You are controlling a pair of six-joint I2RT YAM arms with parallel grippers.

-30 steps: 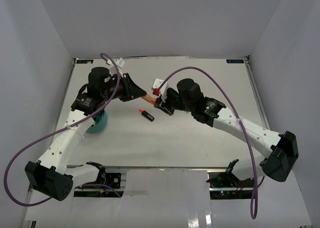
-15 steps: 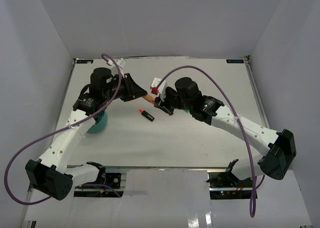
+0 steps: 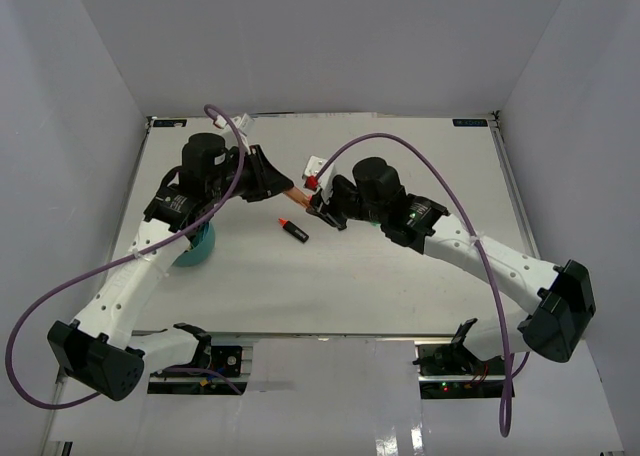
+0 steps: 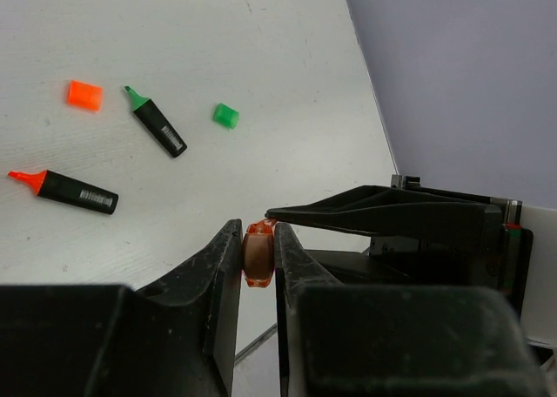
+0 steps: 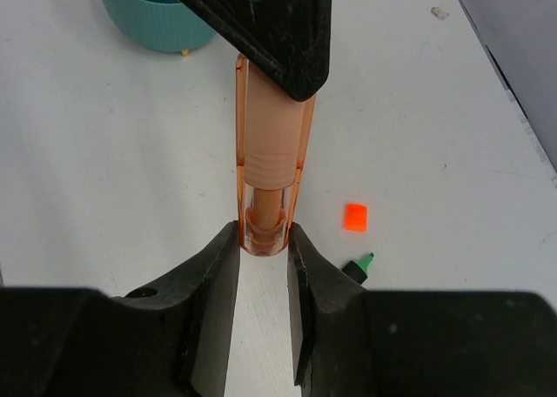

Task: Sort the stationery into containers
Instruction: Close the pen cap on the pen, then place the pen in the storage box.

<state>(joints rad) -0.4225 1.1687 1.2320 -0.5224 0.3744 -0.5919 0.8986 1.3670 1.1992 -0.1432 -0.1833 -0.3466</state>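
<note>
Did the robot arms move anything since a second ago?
Barely anything changed. Both arms only shifted slightly. The left gripper and right gripper still pinch the orange pen between them, one at each end. The orange-tipped marker and teal tub stayed where they were.

An orange pen [image 5: 263, 153] in the right pincer [image 5: 263, 237], teal tub [image 5: 161, 23] at upper left.

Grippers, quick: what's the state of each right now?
left gripper: shut on one end of the orange pen.
right gripper: shut on the other end of the same pen.
</note>
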